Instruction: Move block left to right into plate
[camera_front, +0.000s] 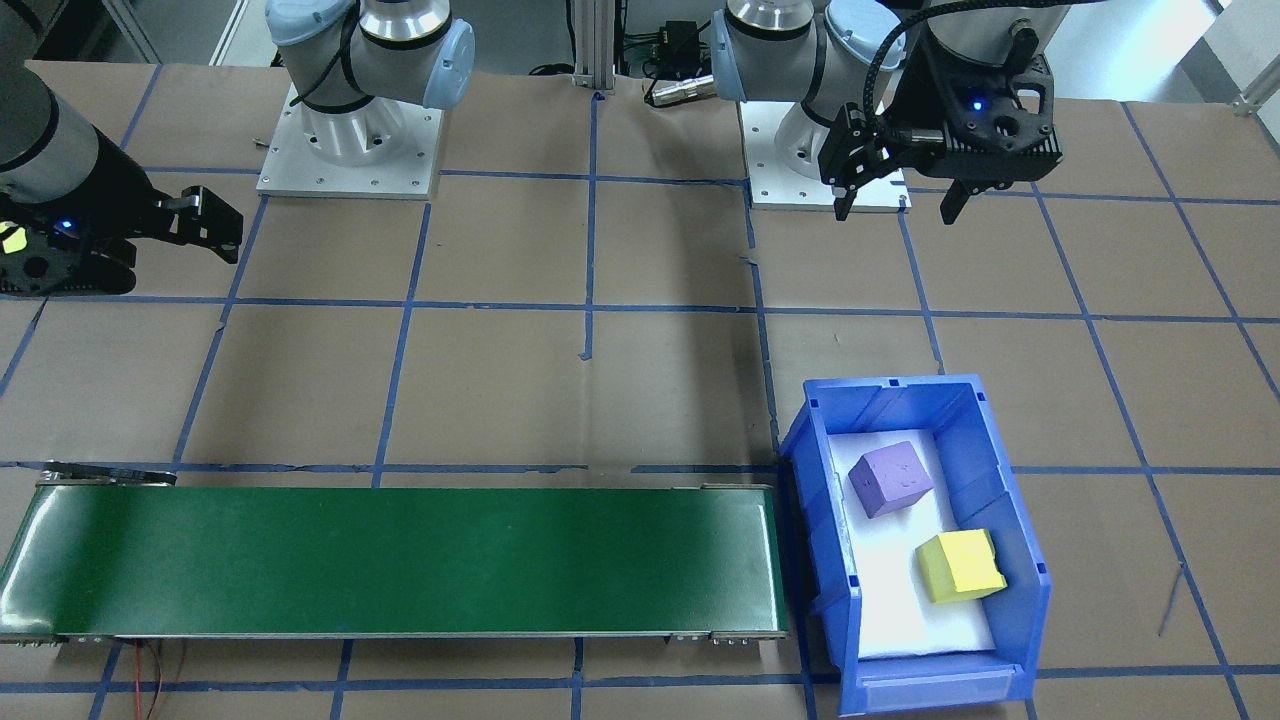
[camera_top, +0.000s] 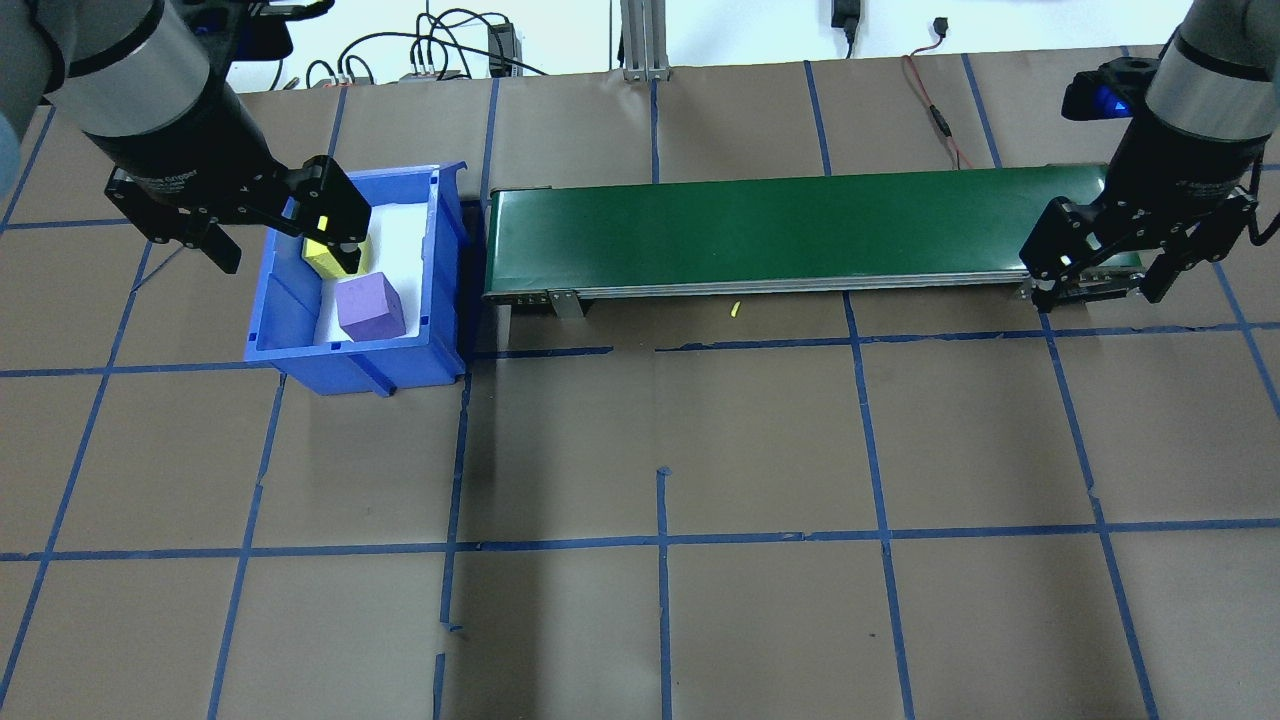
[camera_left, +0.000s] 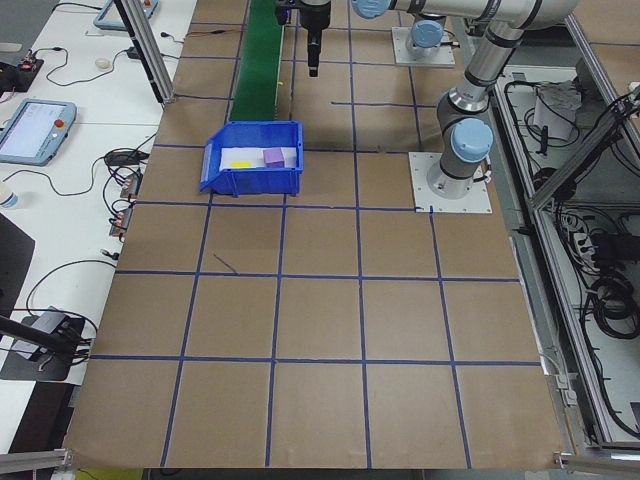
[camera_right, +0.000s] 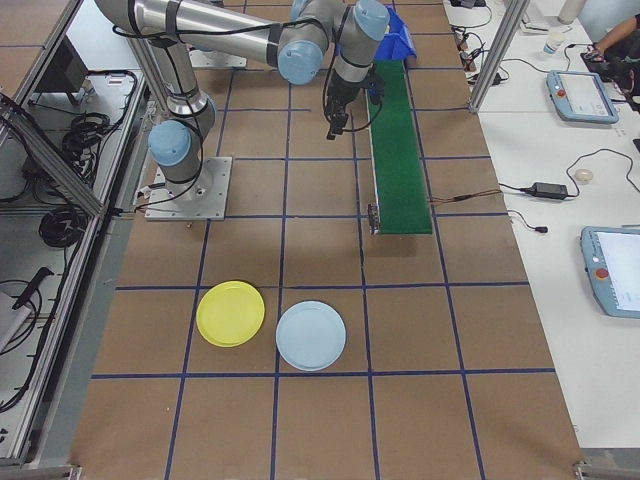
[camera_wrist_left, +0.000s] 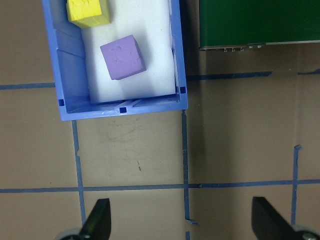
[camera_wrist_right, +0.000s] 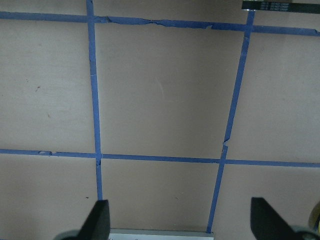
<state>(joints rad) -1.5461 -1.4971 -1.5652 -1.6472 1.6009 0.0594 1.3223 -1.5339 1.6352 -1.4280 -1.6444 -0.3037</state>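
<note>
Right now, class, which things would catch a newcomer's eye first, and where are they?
The blue bin at the table's left end stands out, holding a purple block and a yellow block side by side. Beside it runs a long green conveyor belt. At the far right end, a yellow plate and a pale blue plate lie together.

My left fingers (camera_top: 283, 228) hang spread and empty over the blue bin (camera_top: 290, 345), its near-left corner below them. Inside the bin a purple block (camera_top: 370, 307) sits nearest me; a yellow block (camera_top: 325, 259) lies just beyond it, partly hidden by my finger. A green belt (camera_top: 800, 230) runs rightward from the bin. My right fingers (camera_top: 1100, 280) hang spread at its far end.
</note>
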